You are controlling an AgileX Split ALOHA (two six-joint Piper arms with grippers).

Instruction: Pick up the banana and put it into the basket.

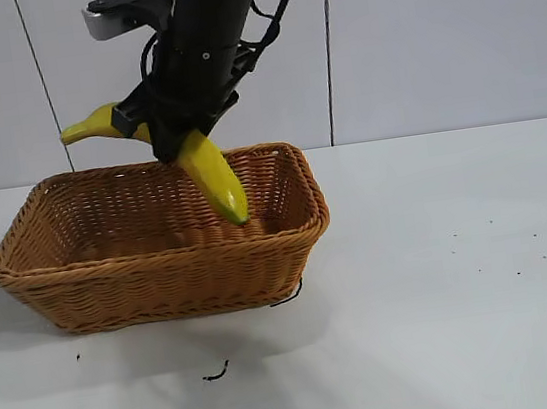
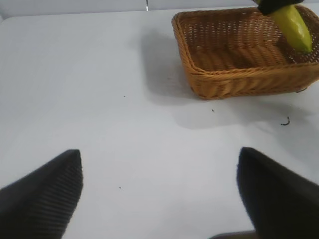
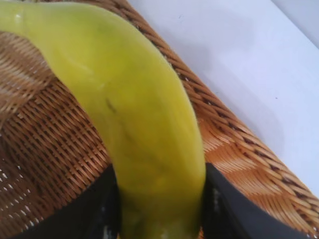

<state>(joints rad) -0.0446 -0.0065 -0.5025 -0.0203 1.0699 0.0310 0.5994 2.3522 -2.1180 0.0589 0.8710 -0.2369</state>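
Long curved yellow banana | clamped in your right gripper, tip inside rectangular woven wicker basket | release remains | left gripper spread, parked

The yellow banana hangs tilted at upper centre, greenish tip down inside the tan wicker basket at left-centre, upright.
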